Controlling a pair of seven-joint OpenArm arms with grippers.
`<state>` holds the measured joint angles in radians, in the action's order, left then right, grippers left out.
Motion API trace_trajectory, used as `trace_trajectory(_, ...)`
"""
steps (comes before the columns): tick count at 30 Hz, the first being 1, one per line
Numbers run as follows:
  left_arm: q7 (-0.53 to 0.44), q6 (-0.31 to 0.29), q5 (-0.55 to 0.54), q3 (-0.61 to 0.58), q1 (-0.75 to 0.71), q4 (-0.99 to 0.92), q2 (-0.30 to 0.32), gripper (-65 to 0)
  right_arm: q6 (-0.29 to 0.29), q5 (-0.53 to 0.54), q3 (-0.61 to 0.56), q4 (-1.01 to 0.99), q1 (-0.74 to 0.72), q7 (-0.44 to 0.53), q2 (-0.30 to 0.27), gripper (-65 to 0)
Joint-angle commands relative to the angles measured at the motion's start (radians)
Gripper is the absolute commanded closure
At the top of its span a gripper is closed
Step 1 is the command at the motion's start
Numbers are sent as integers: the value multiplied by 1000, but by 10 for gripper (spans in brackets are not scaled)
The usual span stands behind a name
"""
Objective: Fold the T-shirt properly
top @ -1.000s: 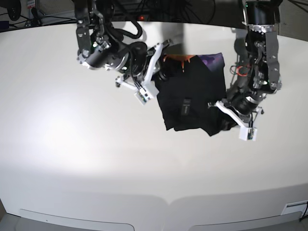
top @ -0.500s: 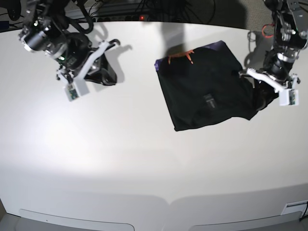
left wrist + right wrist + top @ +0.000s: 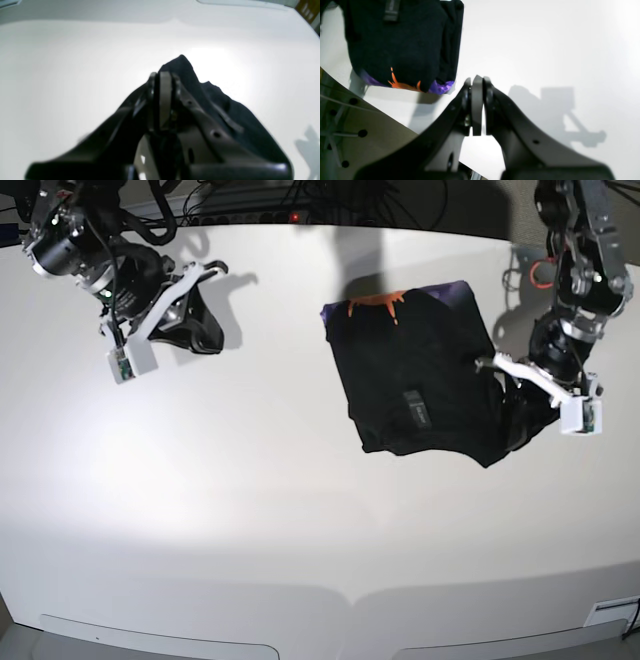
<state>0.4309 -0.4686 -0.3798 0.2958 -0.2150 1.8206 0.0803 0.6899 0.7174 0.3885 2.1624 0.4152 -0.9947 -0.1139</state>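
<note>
In the left wrist view the left pincer [image 3: 162, 100] is closed on a dark fold of the T-shirt [image 3: 240, 120], in the right wrist view the right pincer [image 3: 477, 105] is closed and empty with the shirt far-left of it, and in the base view the folded shirt lies right of centre on the white surface [image 3: 250, 510], nearer the left arm

Base looks down from above; both wrist views, close, share the T-shirt [image 3: 420, 380].
</note>
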Motion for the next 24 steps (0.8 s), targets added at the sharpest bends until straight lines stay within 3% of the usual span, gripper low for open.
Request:
trace_trajectory(1, -21, 1, -3, 3, 32, -26, 6, 0, 8, 23, 4, 20, -2, 14, -5, 0)
trace_trajectory(9, 14, -5, 16, 3, 174, -285, 6, -10, 8, 20, 4, 20, -2, -14, -5, 0)
trace_trajectory(12, 33, -57, 47, 3, 184, -286, 8, -260, 8, 20, 4, 20, -2, -16, -5, 0)
trace_trajectory(14, 40, -58, 66, 3, 185, -286, 19, -305, 8, 20, 4, 20, -2, -20, -5, 0)
trace_trajectory(20, 86, -55, 50, 5, 184, -275, 109, -295, 8, 20, 4, 20, -2, -19, -5, 0)
trace_trajectory(22, 178, -55, -11, 5, 177, -252, 142, -183, 8, 20, 4, 20, -2, -22, -5, 0)
trace_trajectory(24, 270, -56, -108, 5, 148, -212, 174, 0, 8, 20, 4, 20, -1, -35, -5, 0)
